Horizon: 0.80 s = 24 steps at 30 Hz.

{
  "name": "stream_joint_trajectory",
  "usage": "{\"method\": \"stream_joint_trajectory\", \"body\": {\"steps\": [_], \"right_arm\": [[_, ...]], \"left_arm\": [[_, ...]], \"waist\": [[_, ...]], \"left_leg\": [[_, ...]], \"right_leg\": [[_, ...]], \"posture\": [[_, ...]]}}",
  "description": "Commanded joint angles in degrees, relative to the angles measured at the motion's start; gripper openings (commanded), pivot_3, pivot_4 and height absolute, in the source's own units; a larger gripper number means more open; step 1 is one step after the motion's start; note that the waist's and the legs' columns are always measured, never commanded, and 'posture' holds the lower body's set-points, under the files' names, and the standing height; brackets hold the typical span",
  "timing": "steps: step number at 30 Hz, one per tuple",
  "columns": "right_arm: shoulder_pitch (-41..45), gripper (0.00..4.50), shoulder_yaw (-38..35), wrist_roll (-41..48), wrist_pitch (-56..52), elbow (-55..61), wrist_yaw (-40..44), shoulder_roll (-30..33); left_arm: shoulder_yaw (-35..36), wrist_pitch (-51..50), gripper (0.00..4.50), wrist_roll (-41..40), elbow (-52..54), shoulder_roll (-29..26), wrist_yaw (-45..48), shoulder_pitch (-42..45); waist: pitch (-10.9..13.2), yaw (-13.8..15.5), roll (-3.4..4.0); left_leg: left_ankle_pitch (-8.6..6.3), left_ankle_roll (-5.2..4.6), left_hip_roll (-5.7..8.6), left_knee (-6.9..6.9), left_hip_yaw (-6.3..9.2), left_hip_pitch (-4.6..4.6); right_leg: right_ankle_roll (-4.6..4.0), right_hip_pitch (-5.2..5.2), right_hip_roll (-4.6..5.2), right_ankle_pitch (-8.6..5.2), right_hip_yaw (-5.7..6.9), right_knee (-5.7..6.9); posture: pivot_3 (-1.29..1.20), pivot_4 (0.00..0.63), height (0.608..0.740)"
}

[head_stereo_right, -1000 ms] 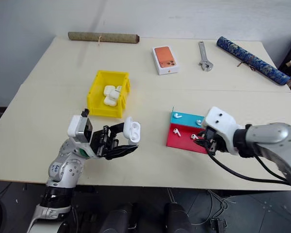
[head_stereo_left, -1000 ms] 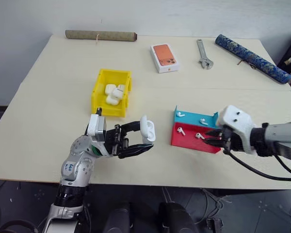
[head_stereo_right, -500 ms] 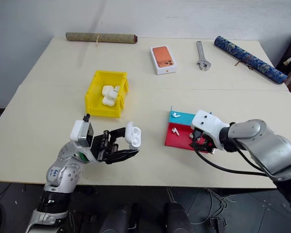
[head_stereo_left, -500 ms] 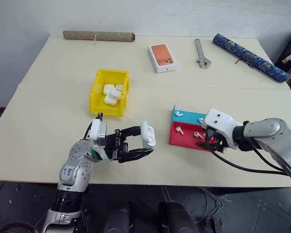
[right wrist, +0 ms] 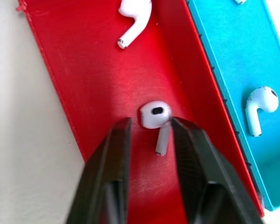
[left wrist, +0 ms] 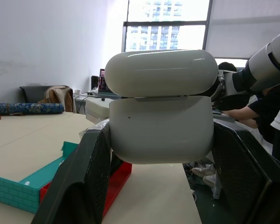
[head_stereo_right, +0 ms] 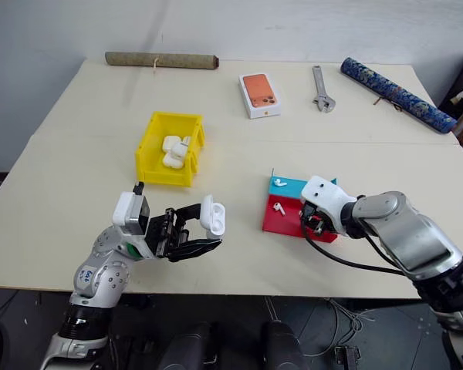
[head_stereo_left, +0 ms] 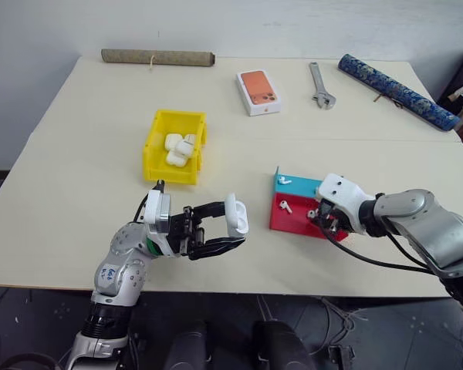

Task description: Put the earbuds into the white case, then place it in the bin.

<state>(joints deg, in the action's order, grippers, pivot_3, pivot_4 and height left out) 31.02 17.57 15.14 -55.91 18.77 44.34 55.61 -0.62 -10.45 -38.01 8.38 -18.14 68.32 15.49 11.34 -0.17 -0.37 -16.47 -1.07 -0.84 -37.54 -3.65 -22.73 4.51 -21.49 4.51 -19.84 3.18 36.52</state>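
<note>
My left gripper [head_stereo_left: 225, 226] is shut on the white case [head_stereo_left: 235, 214] and holds it above the table's near edge. Its lid stands open in the left wrist view [left wrist: 159, 105]. My right gripper [right wrist: 150, 125] is down in the red half of the red-and-blue tray [head_stereo_left: 291, 225], open. One earbud [right wrist: 155, 115] lies on the red floor with its stem between the two fingers. A second earbud [right wrist: 133, 18] lies farther along the red half, and another [right wrist: 259, 109] rests in the blue half. The yellow bin [head_stereo_left: 157, 162] stands at the left middle of the table, away from both grippers.
Several white cases [head_stereo_left: 177, 148] lie inside the bin. Along the far side of the table are a brown roll [head_stereo_left: 158, 57], an orange phone box [head_stereo_left: 260, 91], a wrench [head_stereo_left: 321, 85] and a blue patterned roll [head_stereo_left: 397, 91].
My right gripper has moved in over the red half of the tray and sunk down around an earbud. The left gripper and the case have stayed put.
</note>
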Motion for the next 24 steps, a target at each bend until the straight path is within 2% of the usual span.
{"method": "stream_joint_trajectory", "body": {"steps": [1, 12, 24], "right_arm": [[0.36, 1.42, -0.34, -1.55, 1.22, 0.83, 0.37, -0.43], [-0.35, 1.42, 0.14, -4.62, 4.03, -1.55, 1.7, -2.36], [-0.96, 1.42, 0.54, -6.94, 6.86, -3.04, 6.66, -1.01]], "left_arm": [[0.19, 0.28, 2.78, -0.91, 2.7, -0.5, -0.03, -0.5], [0.47, 0.15, 2.78, -0.93, 3.04, -1.05, -0.28, -0.83], [0.65, -0.04, 2.78, -1.19, 3.46, -1.49, -0.22, -1.3]], "waist": [[0.0, -0.03, 0.0], [0.0, -0.01, 0.0], [0.0, -0.01, 0.0]], "left_leg": [[0.0, 0.0, 0.0, 0.0, 0.0, 0.0], [0.0, 0.0, 0.0, -0.04, 0.0, 0.0], [0.0, -0.01, 0.0, -0.1, 0.0, 0.0]], "right_leg": [[0.0, 0.0, 0.0, 0.0, 0.0, 0.0], [0.0, 0.0, 0.0, 0.0, 0.0, 0.03], [0.0, 0.01, 0.0, 0.0, 0.0, 0.1]], "posture": [[0.0, 0.15, 0.74], [0.0, 0.15, 0.74], [0.0, 0.15, 0.74]]}}
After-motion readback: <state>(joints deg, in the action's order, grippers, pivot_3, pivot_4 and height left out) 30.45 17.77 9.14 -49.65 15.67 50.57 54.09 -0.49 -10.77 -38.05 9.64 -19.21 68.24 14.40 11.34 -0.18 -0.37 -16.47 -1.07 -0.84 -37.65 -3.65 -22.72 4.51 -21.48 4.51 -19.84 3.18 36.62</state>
